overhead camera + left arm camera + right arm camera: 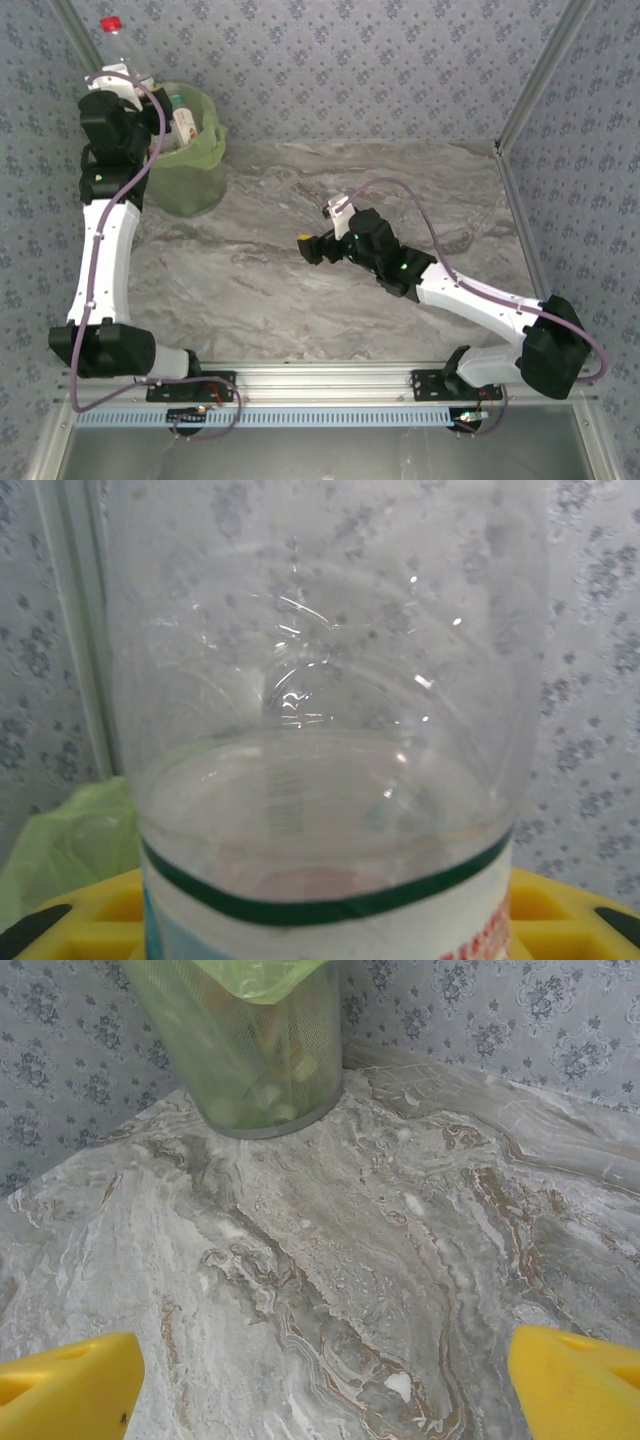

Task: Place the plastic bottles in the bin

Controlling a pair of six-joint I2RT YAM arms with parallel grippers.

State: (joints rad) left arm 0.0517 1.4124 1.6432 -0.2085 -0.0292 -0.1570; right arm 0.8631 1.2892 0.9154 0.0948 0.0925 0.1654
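My left gripper [115,75] is raised at the far left, just left of the bin [190,150], and is shut on a clear plastic bottle [118,45] with a red cap. In the left wrist view that bottle [320,730] stands between the yellow fingers [90,925], and its white label has a dark green band. Another bottle [183,115] lies inside the lime-green bag. My right gripper [310,248] hovers low over the middle of the table, open, with nothing between its yellow fingertips [70,1385]. The right wrist view faces the bin [260,1050], with bottles dimly visible through its wall.
Patterned walls close the table at the back and on both sides, and the bin stands in the back left corner. Bare marble tabletop [300,310] stretches between the right gripper and the bin. The green bag's edge [60,845] shows below the held bottle.
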